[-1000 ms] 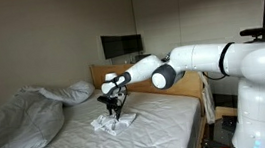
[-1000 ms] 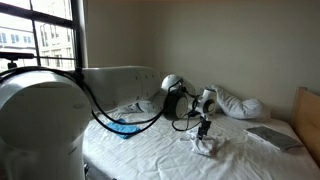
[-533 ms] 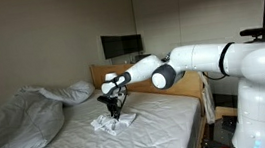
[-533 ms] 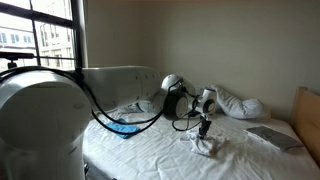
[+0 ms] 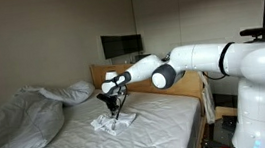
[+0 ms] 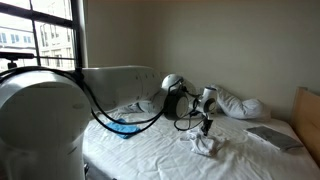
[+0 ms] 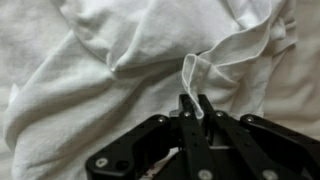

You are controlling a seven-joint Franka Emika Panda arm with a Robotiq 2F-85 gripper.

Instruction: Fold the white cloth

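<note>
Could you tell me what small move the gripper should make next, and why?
Probably lift the pinched edge a little, ready to draw it across. In the wrist view the gripper is shut on a raised edge of the white cloth, which lies crumpled on the bed.

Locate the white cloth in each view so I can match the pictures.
Exterior view: the white cloth sits low, left of centre, directly under the gripper.
Exterior view: the white cloth sits low, right of centre, just below the gripper.
Wrist view: the white cloth fills most of the frame.
Shared landmark: the gripper, shut on a raised fold of the cloth.
</note>
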